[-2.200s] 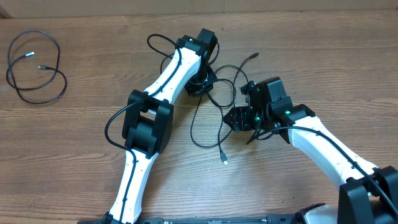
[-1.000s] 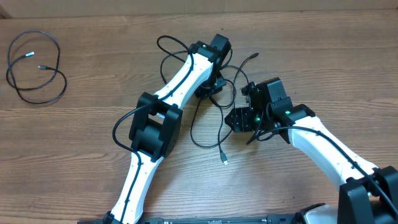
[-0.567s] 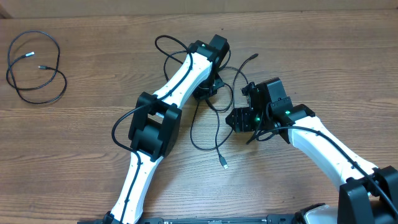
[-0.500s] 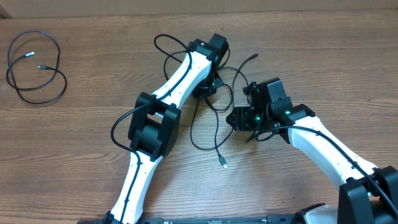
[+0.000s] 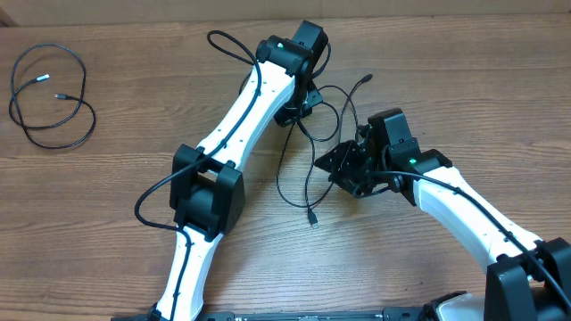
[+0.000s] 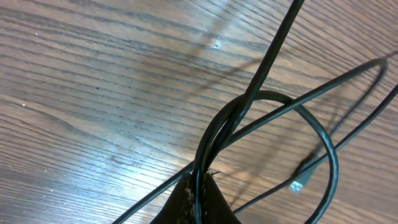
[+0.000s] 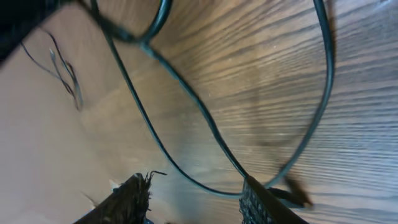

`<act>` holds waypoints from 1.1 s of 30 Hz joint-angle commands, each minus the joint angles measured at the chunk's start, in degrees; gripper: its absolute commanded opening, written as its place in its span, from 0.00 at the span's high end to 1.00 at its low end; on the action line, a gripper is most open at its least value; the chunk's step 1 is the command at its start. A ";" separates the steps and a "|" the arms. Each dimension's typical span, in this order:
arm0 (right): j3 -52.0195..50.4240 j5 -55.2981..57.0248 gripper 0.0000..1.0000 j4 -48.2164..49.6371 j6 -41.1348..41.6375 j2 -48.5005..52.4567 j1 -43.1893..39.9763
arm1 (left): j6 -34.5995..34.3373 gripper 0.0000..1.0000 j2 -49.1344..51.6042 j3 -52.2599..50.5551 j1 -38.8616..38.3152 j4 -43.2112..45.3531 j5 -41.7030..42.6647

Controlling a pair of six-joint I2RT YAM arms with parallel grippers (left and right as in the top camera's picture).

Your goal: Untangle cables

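One black cable lies tangled mid-table between the arms. My left gripper (image 5: 297, 111) is shut on strands of this tangle and holds them off the wood. In the left wrist view the fingertips (image 6: 200, 198) pinch two strands of cable (image 6: 269, 57), which cross a round loop, with a plug (image 6: 298, 185) lying beyond. My right gripper (image 5: 326, 163) hovers beside the tangle's right side. In the right wrist view its jaws (image 7: 196, 199) stand apart with nothing between them, and a cable loop (image 7: 330, 68) curves just ahead of the right finger (image 7: 261, 202). A second cable (image 5: 55, 94) lies coiled at the far left.
One loose plug end (image 5: 366, 80) of the tangle points toward the table's far edge, another (image 5: 311, 218) lies toward the near side. The left arm's own thicker wire (image 5: 223, 45) arcs near the wrist.
My left gripper closed on the cable strands and rose toward the far edge, lifting part of the tangle. My right gripper narrowed and shifted left toward the loop.
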 commanded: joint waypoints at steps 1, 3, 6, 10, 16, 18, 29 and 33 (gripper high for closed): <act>-0.35 4.63 0.53 2.69 10.25 0.48 0.11 | 3.41 0.96 -3.15 1.18 0.20 -0.28 0.22; -0.35 5.81 0.52 4.72 12.24 0.50 0.11 | 4.39 0.96 -3.74 1.18 0.20 -0.61 0.20; -0.35 5.86 0.53 7.76 13.16 0.50 0.11 | 5.31 0.96 -4.20 1.18 0.20 -1.31 0.31; -0.35 10.27 0.52 8.24 16.28 0.50 0.11 | 5.81 0.96 -4.39 1.18 0.20 -1.97 4.37; -0.35 12.87 0.58 8.07 20.63 1.38 0.11 | 6.03 0.96 -4.42 1.25 0.26 -1.86 14.69; -0.35 14.34 0.61 8.07 20.63 1.90 0.11 | 6.49 0.96 -4.42 1.27 0.26 -1.88 17.11; -0.37 16.11 0.96 3.43 15.74 2.43 0.11 | 3.34 0.96 -4.63 3.56 4.81 1.75 26.32; -0.35 16.09 0.96 3.08 14.10 2.43 0.24 | -1.73 0.96 -4.61 3.65 7.87 8.31 36.46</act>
